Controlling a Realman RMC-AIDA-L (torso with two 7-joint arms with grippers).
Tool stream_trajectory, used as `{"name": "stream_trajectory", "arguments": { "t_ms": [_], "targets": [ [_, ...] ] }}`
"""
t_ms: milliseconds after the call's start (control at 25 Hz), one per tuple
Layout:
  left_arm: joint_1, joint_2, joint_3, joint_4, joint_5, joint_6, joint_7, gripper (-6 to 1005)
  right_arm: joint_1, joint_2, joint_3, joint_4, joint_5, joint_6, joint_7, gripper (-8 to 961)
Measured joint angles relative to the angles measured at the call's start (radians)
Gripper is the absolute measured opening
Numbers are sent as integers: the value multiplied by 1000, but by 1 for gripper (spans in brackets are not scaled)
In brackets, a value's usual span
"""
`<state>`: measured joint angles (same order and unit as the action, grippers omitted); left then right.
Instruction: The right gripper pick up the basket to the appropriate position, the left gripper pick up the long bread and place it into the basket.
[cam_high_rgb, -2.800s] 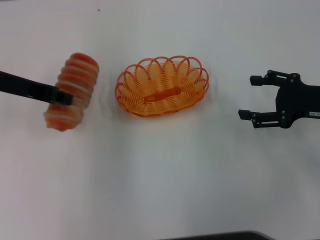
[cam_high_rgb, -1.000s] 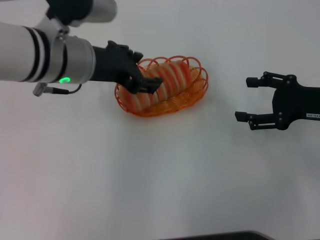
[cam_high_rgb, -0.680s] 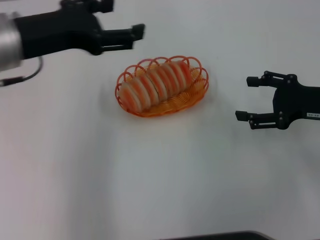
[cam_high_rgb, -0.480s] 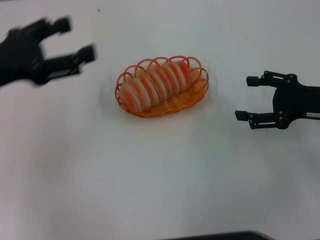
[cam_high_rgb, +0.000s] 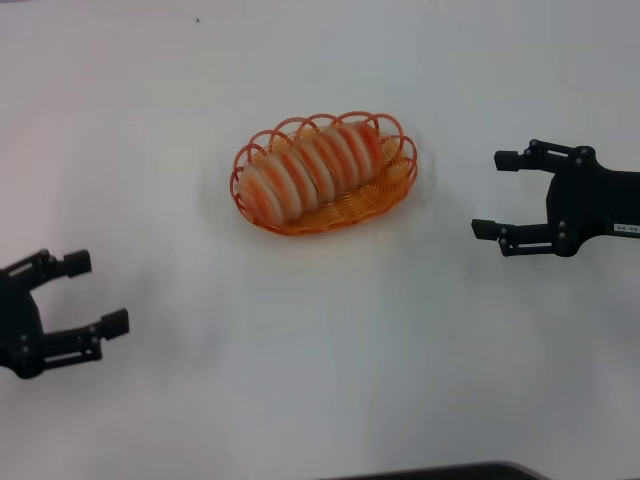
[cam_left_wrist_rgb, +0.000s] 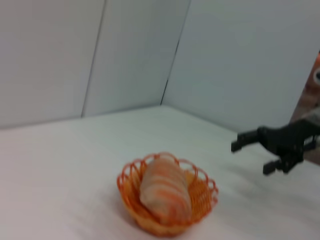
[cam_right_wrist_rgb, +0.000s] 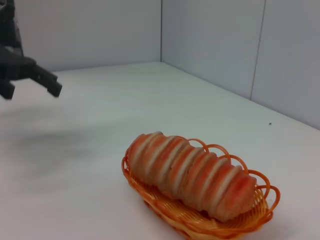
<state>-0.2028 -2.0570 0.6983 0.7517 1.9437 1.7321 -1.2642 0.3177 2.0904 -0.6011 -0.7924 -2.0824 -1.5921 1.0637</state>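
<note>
The bread (cam_high_rgb: 315, 170) lies lengthwise inside the basket (cam_high_rgb: 385, 195), which sits on the white table (cam_high_rgb: 320, 360); the left gripper (cam_high_rgb: 88, 295) hangs near the table's left edge, well apart from the basket, fingers spread and empty; the right gripper (cam_high_rgb: 492, 193) hovers off to the basket's right, also spread wide, holding nothing.

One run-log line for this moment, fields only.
long bread: lying in basket | left gripper: open, empty, near-left | right gripper: open, empty, right of basket
</note>
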Motion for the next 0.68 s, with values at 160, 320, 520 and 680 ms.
{"name": "stream_trajectory", "arguments": {
  "t_ms": [160,320,520,680],
  "targets": [
    [-1,-41,5,14,75,-40,29,937,2,0,-3,1,0,5,-1,927],
    [-5,-55,-6,30,97,-52,32,937,4,0,-4,1,-4,10,-1,927],
    [-2,-52,-14,33,96,-53,31,937,4,0,-5,2,-5,11,-1,927],
    [-3,-52,-14,32,96,-55,31,937,7,0,-5,8,-5,11,-1,927]
  ]
}}
